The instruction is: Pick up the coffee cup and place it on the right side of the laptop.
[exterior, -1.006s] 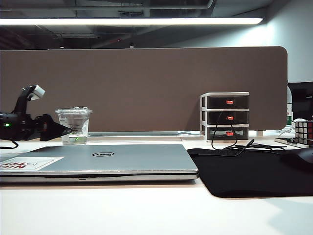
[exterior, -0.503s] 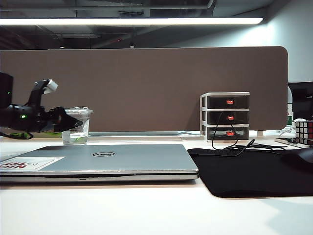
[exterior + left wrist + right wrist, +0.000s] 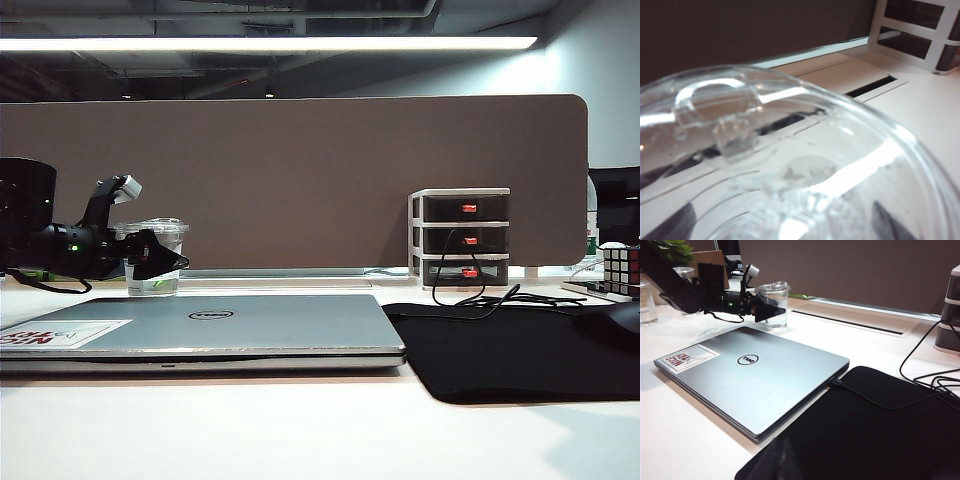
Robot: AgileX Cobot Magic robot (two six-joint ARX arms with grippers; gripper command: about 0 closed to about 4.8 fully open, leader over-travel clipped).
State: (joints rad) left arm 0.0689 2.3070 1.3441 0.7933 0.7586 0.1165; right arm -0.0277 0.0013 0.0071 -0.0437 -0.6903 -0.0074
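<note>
Desk (image 3: 300, 430) | left pincer (image 3: 160, 262) spread around coffee cup (image 3: 152, 255) behind laptop (image 3: 220, 325) | right pincer unseen

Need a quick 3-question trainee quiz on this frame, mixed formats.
1. True or false: the left gripper, jaws open around the coffee cup, has lifted it off the desk.
2. What lies immediately right of the closed laptop? A) black mat B) drawer unit C) puzzle cube
3. Fill in: the laptop's lid is ____.

Key: 1 false, the cup stands behind the laptop; 2 A; 3 closed.
</note>
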